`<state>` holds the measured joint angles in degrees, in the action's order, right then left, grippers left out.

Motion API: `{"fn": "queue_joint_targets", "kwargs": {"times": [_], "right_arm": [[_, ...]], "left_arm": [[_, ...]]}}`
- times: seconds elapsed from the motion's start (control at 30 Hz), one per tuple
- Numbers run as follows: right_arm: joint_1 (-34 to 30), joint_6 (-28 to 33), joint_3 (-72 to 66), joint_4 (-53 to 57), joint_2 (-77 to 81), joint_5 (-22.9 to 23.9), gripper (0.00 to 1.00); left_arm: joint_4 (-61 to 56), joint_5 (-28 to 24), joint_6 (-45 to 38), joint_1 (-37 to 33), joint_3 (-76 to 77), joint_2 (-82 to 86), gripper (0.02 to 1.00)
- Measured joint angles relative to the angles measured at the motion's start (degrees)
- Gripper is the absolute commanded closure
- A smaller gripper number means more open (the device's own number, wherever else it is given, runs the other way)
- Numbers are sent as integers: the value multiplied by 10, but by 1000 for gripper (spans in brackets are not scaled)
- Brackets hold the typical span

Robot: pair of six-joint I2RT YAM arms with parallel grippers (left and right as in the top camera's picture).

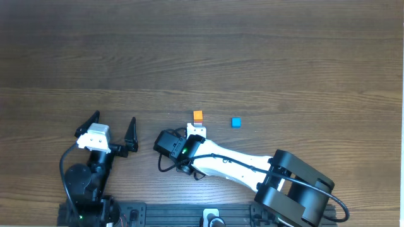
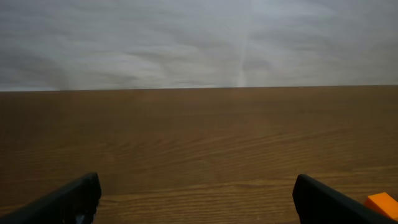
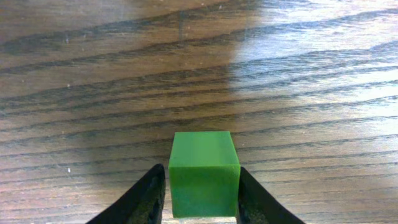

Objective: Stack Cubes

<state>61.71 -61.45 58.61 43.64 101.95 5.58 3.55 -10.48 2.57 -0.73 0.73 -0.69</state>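
Green cube (image 3: 204, 173) is being gripped by the right pincer (image 3: 202, 190). Its two dark fingers (image 3: 144, 198) are pressing against opposite side faces of the cube, so the pincer is clenched on it. The cube's top face and one side face are showing between the fingers. Brown wood-grain desk (image 1: 202, 57) is lying beneath it; whether the cube's underside is touching the desk cannot be told.

Top view:
- The white right arm (image 1: 233, 162) is reaching from its base at the lower right across toward the middle of the desk.
- Its pincer is ending well short of the orange cube (image 1: 198, 116), on the side nearer the robot.
- The orange cube is sitting directly on the desk.
- The blue cube (image 1: 236, 122) is sitting directly on the desk too, to the right of the orange one, near it but apart.

The left pincer (image 1: 111, 128) is hanging released, with jaws spread wide. It is hovering well above the left part of the desk, close to its own base and well apart from the blue cube and the right pincer. In the left wrist view, bare wood grain is lying between its two dark fingertips, and a corner of the orange cube is peeking out just beside one of them, on the robot's right.
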Motion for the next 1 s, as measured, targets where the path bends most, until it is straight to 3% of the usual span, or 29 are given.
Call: {"fn": "queue_joint_targets", "kwargs": {"times": [0.2,0.57,0.8,1.0], "right_arm": [[0,0,0,0,0,0,739],[-1,0,0,-1,0,2,774],[-2,5,50,129,-30,27,768],[-11,28,195,251,-59,68,768]], "left_arm": [[0,0,0,0,0,0,20],[0,0,0,0,0,0,18],[0,0,0,0,0,0,23],[0,0,0,0,0,0,20]]}}
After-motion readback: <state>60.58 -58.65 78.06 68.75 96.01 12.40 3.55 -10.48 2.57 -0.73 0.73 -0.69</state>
